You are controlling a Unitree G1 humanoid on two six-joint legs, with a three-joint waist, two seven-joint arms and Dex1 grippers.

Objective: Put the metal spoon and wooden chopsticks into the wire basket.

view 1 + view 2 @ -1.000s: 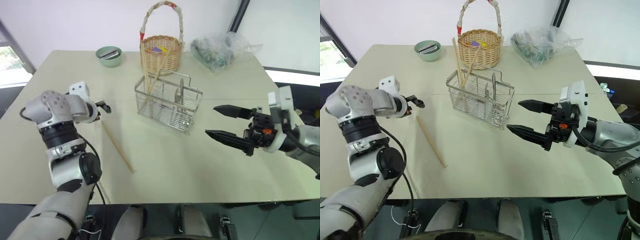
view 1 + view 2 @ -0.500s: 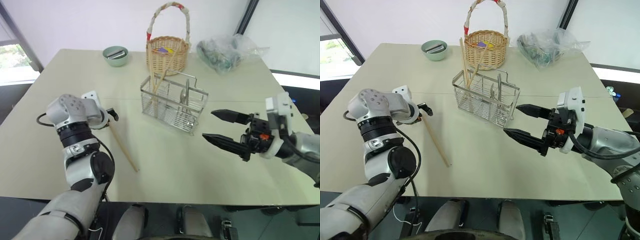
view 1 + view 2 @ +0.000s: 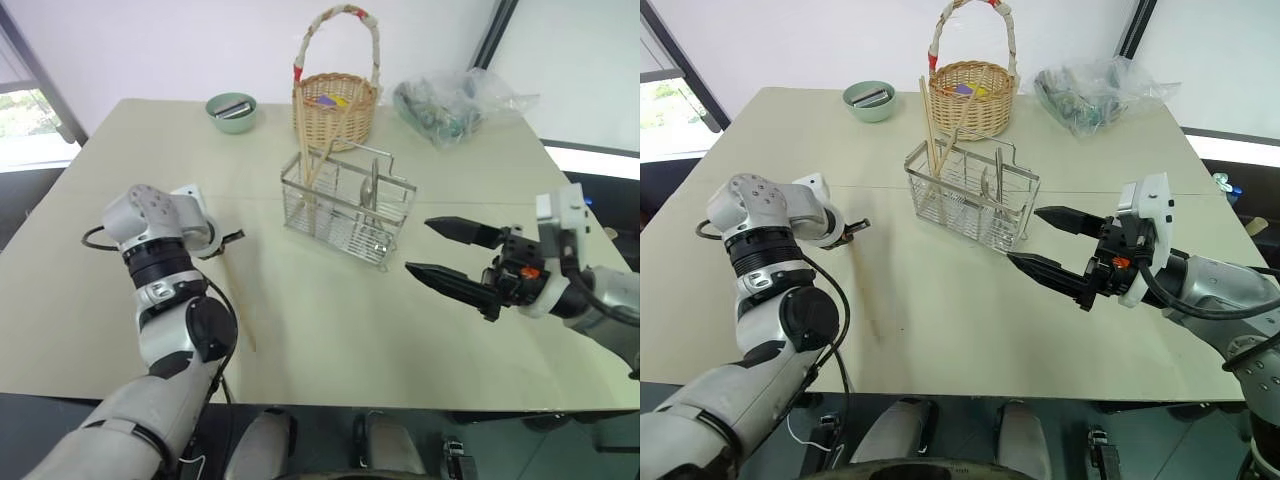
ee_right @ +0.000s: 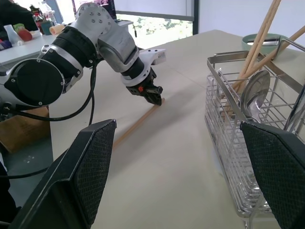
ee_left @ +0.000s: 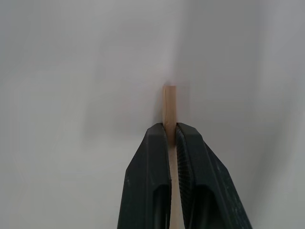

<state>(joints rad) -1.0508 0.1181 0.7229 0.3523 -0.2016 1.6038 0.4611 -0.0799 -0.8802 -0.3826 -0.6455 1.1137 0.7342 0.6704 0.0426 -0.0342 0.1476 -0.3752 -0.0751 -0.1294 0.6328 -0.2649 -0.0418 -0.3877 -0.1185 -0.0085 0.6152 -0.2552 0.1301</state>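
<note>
One wooden chopstick (image 3: 238, 305) lies flat on the table, left of the wire basket (image 3: 335, 225). My left gripper (image 5: 169, 128) points steeply down and is shut on that chopstick's far end, which pokes out just past the fingertips. Other wooden chopsticks (image 3: 299, 130) stand leaning in the basket's left compartment. The metal spoon (image 3: 372, 190) stands bowl-up in a compartment further right. My right gripper (image 3: 418, 245) hovers level to the right of the basket, open wide and holding nothing.
A round wicker basket (image 3: 335, 100) with a tall handle stands behind the wire basket. A green bowl (image 3: 231, 110) sits at the back left and a crumpled plastic bag (image 3: 455, 100) at the back right. The table's front edge (image 3: 330, 405) lies near.
My left gripper has gone from open to shut on the chopstick's far end. The chopstick's near end has swung a little to the left. My right gripper has held still.
</note>
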